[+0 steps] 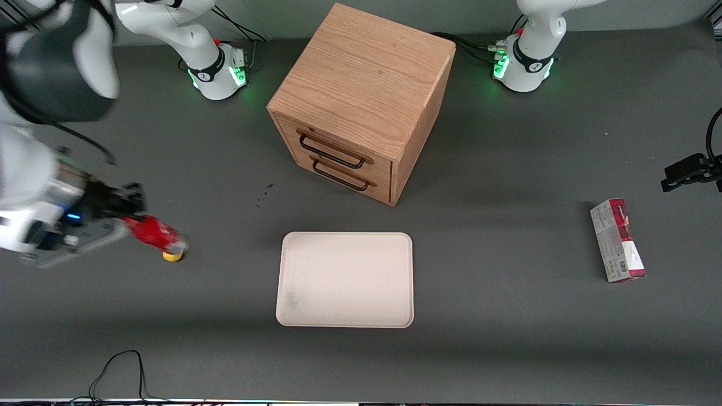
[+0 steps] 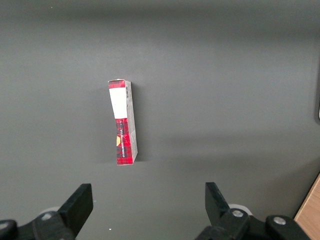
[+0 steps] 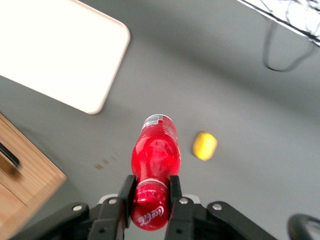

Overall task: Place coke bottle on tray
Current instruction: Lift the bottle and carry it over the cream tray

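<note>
My right gripper [image 1: 128, 219] [image 3: 150, 189] is shut on the coke bottle [image 1: 155, 234] [image 3: 155, 160], its black fingers [image 3: 127, 192] clamping the neck just under the red cap. The small red bottle hangs tilted above the table at the working arm's end, clear base pointing toward the tray. The pale cream-pink tray [image 1: 345, 279] [image 3: 60, 55] lies flat in front of the drawer cabinet, nearer the front camera, with nothing on it. A stretch of bare table separates the bottle from the tray.
A small yellow object [image 1: 173, 256] [image 3: 204, 145] lies on the table just under the bottle's base. The wooden two-drawer cabinet [image 1: 361, 101] stands mid-table. A red-and-grey carton [image 1: 617, 241] [image 2: 123, 122] lies toward the parked arm's end. A black cable [image 1: 115, 372] loops near the front edge.
</note>
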Motion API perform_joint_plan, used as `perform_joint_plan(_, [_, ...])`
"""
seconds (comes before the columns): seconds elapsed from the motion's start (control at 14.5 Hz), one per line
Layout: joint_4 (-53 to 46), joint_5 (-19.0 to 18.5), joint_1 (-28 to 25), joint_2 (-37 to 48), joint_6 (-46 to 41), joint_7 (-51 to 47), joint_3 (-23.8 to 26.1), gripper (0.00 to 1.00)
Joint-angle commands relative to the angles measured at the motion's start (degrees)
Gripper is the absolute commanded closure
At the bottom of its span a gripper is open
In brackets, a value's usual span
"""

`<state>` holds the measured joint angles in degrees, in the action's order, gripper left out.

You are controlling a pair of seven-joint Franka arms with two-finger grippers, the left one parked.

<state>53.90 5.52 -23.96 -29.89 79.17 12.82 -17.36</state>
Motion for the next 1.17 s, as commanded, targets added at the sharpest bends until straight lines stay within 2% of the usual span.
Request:
perform_joint_plan(0.0, [-6.9, 1.0, 0.9, -4.6, 1.1, -8.1, 5.1, 1.00])
perform_joint_plan(0.34, [-9.8, 0.7, -4.4, -7.6, 2.5, -16.2, 7.0, 1.00])
perform_joint_plan(0.62, [-9.8, 0.7, -4.7, -9.9, 4.6, -16.2, 8.3, 1.00])
perform_joint_plan(1.1, [-9.7, 0.7, -4.6, -20.6, 14.9, -16.1, 8.4, 1.00])
